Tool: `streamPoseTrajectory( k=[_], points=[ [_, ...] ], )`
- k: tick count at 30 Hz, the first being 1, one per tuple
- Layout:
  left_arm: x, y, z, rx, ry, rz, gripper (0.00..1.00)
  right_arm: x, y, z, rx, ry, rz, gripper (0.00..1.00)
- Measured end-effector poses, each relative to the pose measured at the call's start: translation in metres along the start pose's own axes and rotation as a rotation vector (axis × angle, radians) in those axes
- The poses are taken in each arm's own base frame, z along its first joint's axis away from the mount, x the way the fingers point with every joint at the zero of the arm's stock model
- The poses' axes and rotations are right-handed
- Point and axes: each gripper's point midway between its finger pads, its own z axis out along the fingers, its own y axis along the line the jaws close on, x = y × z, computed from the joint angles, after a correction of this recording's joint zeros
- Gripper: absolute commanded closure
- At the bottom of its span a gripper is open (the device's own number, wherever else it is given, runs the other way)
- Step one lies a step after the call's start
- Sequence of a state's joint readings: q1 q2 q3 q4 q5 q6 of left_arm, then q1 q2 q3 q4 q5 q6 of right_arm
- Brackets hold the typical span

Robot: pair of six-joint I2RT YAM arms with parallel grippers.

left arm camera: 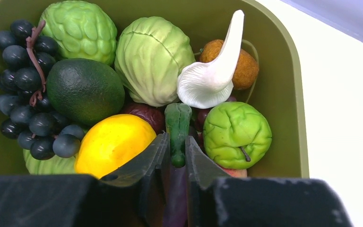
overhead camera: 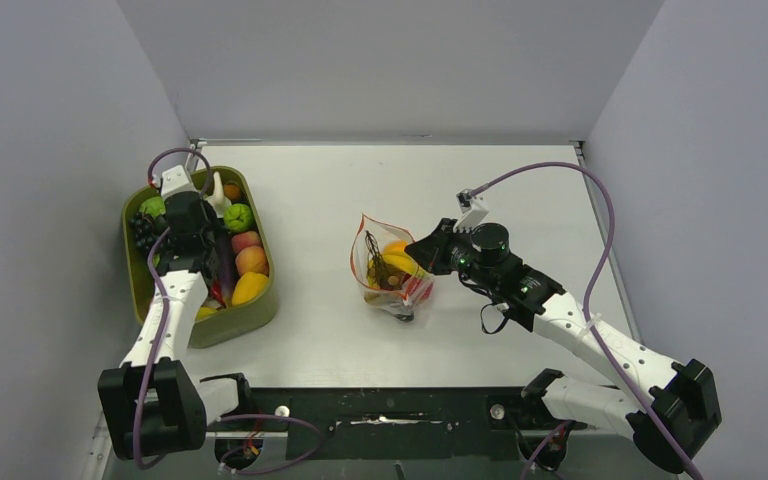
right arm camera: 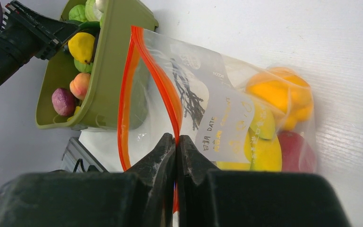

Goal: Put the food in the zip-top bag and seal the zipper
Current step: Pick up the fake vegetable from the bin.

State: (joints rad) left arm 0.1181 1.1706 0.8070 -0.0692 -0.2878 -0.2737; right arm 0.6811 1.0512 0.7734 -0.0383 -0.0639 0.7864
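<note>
Left gripper [left arm camera: 176, 142] is down inside the olive-green rounded plastic tray [left arm camera: 290, 75], fingers clamped on the dark green stem of the purple glossy toy eggplant [left arm camera: 178, 120]. Glossy yellow toy lemon [left arm camera: 113, 142] just left of the fingers, wrinkled green toy apple [left arm camera: 236, 132] just right.

Right gripper [right arm camera: 176, 142] is pinched tight on the red-orange zipper strip [right arm camera: 121, 118] of the clear soft plastic zip-top bag [right arm camera: 212, 109], whose mouth gapes beyond the tips. Yellow, orange and red toy fruit [right arm camera: 274, 94] sit inside the bag, right of the fingers. The bag is well apart from the tray.

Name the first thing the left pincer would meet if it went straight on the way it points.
The left pincer pinches the eggplant by its green stem; pushing on, it would probably hit the white mushroom next, though depth is unclear.
</note>
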Motion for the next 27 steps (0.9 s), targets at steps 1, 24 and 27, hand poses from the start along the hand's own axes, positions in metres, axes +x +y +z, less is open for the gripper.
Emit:
streamPoseTrajectory(
  k=[1,24,27],
  points=[
    [0.000,0.000,0.000,-0.001,0.000,0.000,0.99,0.000,0.000,0.000,0.000,0.000,0.000,1.00],
    [-0.018,0.004,-0.020,-0.012,-0.019,0.046,1.00,0.000,-0.001,0.000,0.002,-0.004,0.002,1.00],
    [-0.027,0.001,-0.027,0.002,-0.038,0.055,1.00,-0.001,-0.003,0.001,0.008,-0.008,-0.003,1.00]
  ],
)
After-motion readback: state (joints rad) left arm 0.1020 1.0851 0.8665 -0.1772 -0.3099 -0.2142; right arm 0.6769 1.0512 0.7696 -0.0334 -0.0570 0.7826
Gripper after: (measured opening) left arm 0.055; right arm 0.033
